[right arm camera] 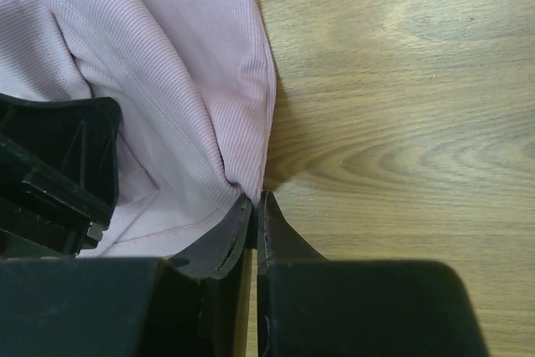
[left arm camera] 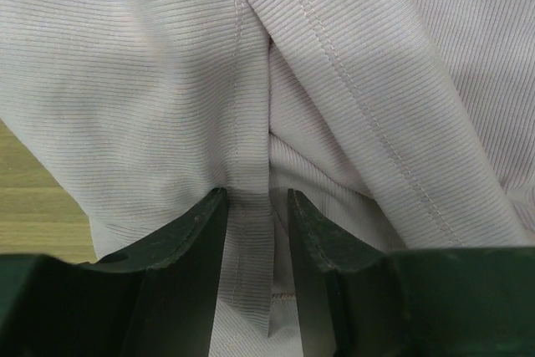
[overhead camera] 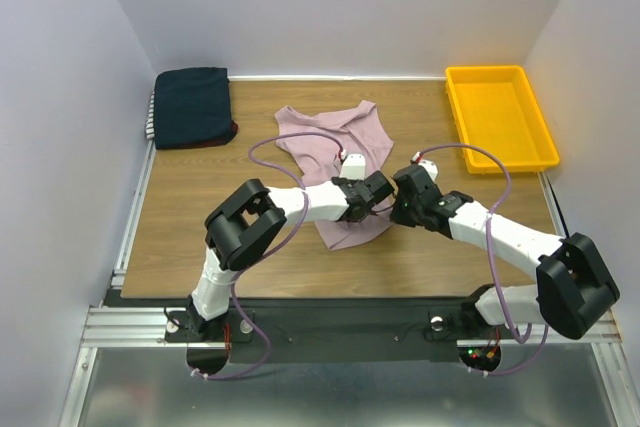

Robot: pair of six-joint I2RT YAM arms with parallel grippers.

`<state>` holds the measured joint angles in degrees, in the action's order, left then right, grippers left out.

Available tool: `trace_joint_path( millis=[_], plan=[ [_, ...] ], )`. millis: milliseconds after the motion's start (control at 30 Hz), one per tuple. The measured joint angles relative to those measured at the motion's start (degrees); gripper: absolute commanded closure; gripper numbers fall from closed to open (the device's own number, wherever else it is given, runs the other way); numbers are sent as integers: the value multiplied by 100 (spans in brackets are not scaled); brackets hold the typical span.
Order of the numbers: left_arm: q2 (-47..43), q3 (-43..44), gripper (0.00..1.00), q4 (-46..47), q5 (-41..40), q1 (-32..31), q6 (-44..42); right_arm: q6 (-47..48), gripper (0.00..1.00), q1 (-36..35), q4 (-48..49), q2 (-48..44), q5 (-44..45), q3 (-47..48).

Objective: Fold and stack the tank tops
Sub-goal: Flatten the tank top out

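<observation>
The pale pink tank top lies crumpled on the table's middle. My left gripper is over its front part; in the left wrist view its jaws stand narrowly apart around a hem strip of the pink top, with a gap beside the strip. My right gripper meets it from the right and is shut on the edge of the pink top, as the right wrist view shows. The folded stack, navy on top with striped and red edges, sits at the back left.
A yellow plastic tray stands at the back right. White walls close in the table on three sides. The left gripper's black body sits close beside the right fingers. Bare wood shows to the right of the pink top.
</observation>
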<state>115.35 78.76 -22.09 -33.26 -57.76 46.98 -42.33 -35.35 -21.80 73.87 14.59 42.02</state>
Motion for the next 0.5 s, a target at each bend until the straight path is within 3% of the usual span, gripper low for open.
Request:
trace_joint_path(
  millis=[500],
  plan=[
    [-103,-240,84,136,-92,28,72,-17,100,0,0,-20,2,-17]
  ],
)
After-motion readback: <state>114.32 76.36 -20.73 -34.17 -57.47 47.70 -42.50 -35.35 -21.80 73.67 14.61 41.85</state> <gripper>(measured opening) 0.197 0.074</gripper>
